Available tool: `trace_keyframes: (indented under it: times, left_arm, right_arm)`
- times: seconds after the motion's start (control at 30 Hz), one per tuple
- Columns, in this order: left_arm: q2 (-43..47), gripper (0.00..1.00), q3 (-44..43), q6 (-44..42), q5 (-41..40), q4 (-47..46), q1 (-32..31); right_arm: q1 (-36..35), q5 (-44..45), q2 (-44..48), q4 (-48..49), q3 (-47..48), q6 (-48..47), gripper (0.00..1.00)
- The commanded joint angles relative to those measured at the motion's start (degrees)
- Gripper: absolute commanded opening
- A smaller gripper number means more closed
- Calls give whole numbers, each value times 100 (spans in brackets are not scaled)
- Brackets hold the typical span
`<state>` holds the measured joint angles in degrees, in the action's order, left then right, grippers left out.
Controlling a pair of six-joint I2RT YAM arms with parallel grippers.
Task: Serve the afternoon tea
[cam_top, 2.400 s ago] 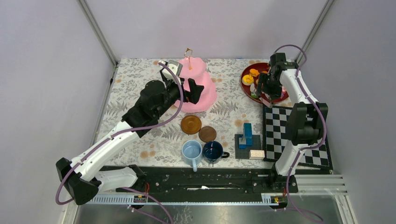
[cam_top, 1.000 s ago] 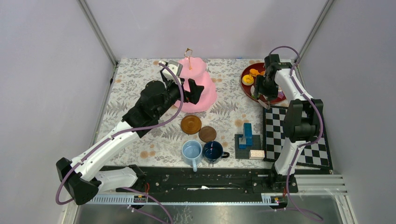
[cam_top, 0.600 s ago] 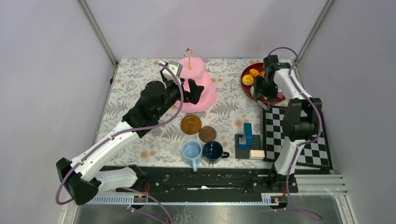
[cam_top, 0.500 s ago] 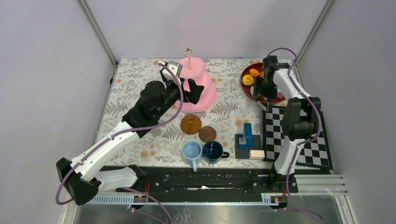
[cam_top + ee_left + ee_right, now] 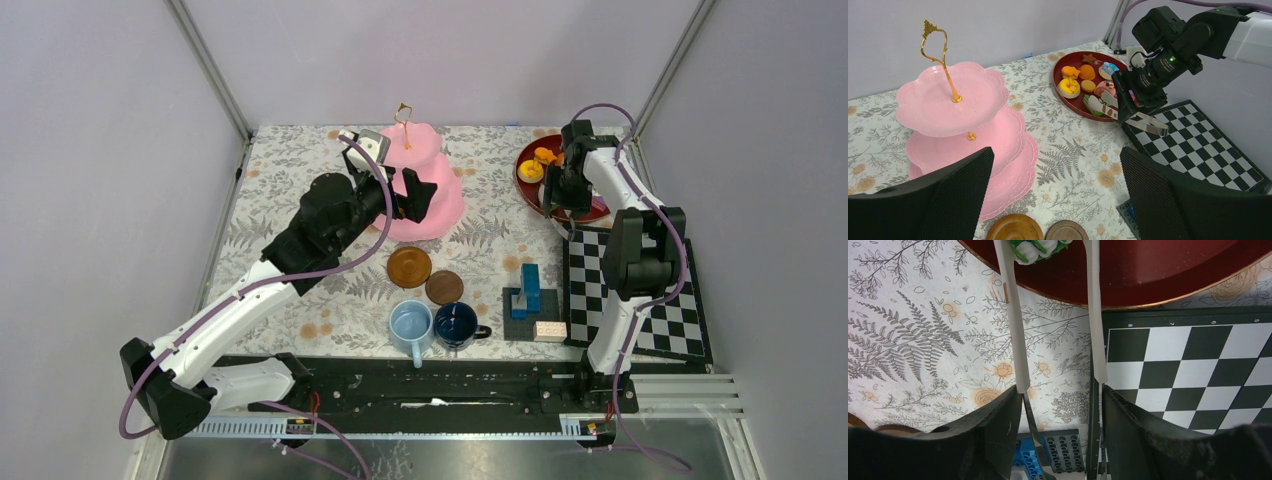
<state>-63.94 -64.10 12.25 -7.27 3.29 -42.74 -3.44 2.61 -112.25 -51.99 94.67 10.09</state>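
Reaches lower over red tray (image 5: 1158, 270) than earlier. Straddles green-white pastry (image 5: 1040, 246) with right gripper (image 5: 1048, 270): fingers (image 5: 1013, 315) part-open, clamped on tongs, pastry dead ahead between tips. Pink stand (image 5: 958, 97) well left, beside empty wide-open left gripper (image 5: 1055, 195).

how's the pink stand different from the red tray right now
The stand is pink, tall, with three stacked tiers; the tray is dark red, low and flat. The stand's visible tiers look bare; the tray holds the pastries. Both sit on the floral cloth at the far side.
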Motion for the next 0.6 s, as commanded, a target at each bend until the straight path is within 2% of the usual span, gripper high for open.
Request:
trace_keyframes:
  times: [0.0, 0.2, 0.4, 0.57]
  left_arm:
    - [144, 99, 2, 5, 32, -251, -5]
    - [171, 99, -26, 5, 47, -225, -1]
    - [230, 99, -33, 21, 61, -219, 1]
    - [267, 99, -33, 40, 76, -217, -6]
  right_arm:
    - [-42, 274, 385, 3, 198, 4, 36]
    - [-42, 269, 634, 62, 175, -20, 35]
    - [-89, -187, 1000, 309, 87, 70, 35]
    - [-459, -431, 1065, 467, 107, 148, 35]
